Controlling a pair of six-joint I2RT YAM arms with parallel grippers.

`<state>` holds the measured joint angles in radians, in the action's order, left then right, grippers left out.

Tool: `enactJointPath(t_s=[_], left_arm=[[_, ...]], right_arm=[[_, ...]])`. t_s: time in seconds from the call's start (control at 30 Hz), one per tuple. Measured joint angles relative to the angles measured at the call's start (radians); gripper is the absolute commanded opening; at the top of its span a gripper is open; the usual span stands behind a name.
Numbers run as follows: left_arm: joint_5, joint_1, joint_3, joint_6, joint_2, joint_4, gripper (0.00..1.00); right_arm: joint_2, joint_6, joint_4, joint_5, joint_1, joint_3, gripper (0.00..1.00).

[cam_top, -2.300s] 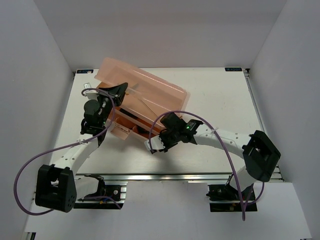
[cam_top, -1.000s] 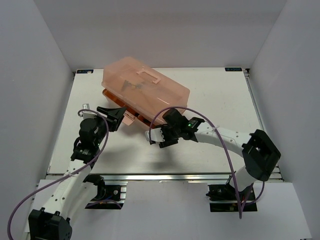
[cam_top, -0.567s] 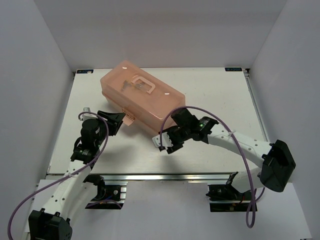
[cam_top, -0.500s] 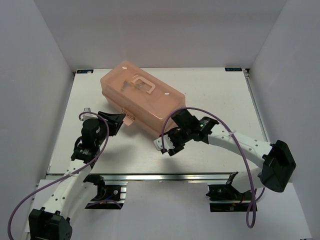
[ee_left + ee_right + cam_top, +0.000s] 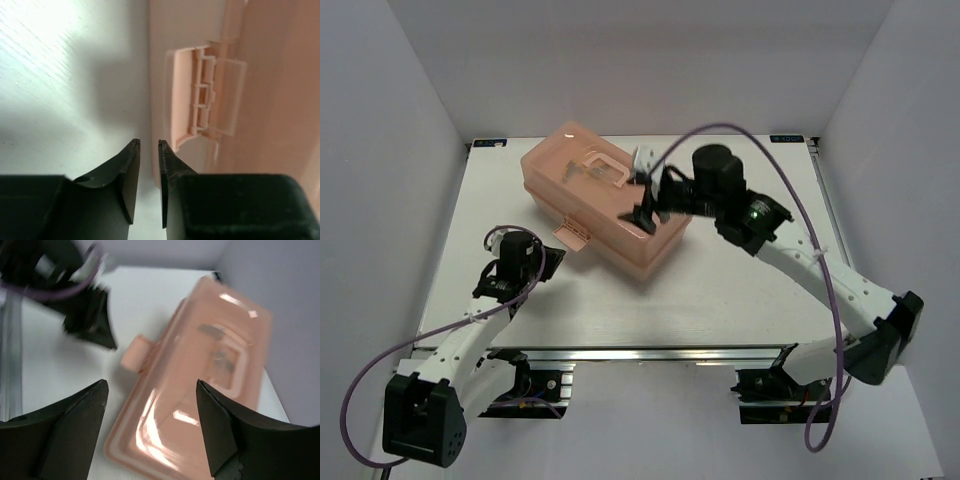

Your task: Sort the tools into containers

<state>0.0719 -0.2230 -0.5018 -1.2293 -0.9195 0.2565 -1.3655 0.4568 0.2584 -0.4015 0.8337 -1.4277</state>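
Top view: the closed toolbox [image 5: 595, 205] lies slantwise on the table [image 5: 750, 280], from upper left toward the centre of the frame. Its handle [image 5: 604, 168] is on top and its latch [image 5: 570, 232] is on the lower-left side. The right gripper [image 5: 648, 200] hangs raised over the box's right end, fingers spread. The left gripper [image 5: 550, 262] sits low at the left of the frame, near the latch but apart from it, pointing toward the box.

Left wrist view: the left gripper [image 5: 149, 185] fills the bottom of the frame. Its 2 fingers are nearly together with only a thin slit between them, and they hold nothing. The latch [image 5: 205, 95] stands out from the toolbox [image 5: 272, 100] wall in the upper right, ahead of the fingertips and untouched. Bare table [image 5: 50, 75] takes up the upper left.

Right wrist view: the right gripper [image 5: 151, 385] is spread wide and empty, with 1 finger at each lower corner. The toolbox [image 5: 190, 405] lies below and between them. Handle [image 5: 227, 357] is at the right and latch [image 5: 135, 354] at the centre. The blurred left gripper [image 5: 95, 325] is at the upper left, just beside the latch.
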Motion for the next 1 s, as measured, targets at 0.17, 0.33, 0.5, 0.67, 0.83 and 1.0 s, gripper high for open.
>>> enactJointPath(t_s=[0.17, 0.33, 0.5, 0.67, 0.83, 1.0], left_arm=[[0.014, 0.005, -0.023, 0.004, -0.066, 0.015, 0.41], [-0.001, 0.023, -0.018, 0.013, -0.071, 0.003, 0.6], [-0.009, 0.05, -0.013, 0.032, -0.045, -0.005, 0.68], [-0.032, 0.068, 0.007, 0.052, -0.025, -0.054, 0.69], [-0.08, 0.08, 0.031, 0.064, -0.05, -0.108, 0.68], [-0.12, 0.085, 0.031, 0.079, -0.081, -0.146, 0.68]], right_arm=[[-0.229, -0.296, -0.042, 0.141, -0.069, -0.306, 0.77], [-0.512, -0.448, -0.006, 0.199, -0.147, -0.515, 0.82], [-0.73, -0.48, 0.063, 0.255, -0.18, -0.651, 0.82], [-0.809, -0.481, 0.084, 0.264, -0.21, -0.699, 0.81], [-0.809, -0.475, 0.117, 0.227, -0.219, -0.712, 0.68], [-0.806, -0.466, 0.105, 0.18, -0.237, -0.687, 0.55]])
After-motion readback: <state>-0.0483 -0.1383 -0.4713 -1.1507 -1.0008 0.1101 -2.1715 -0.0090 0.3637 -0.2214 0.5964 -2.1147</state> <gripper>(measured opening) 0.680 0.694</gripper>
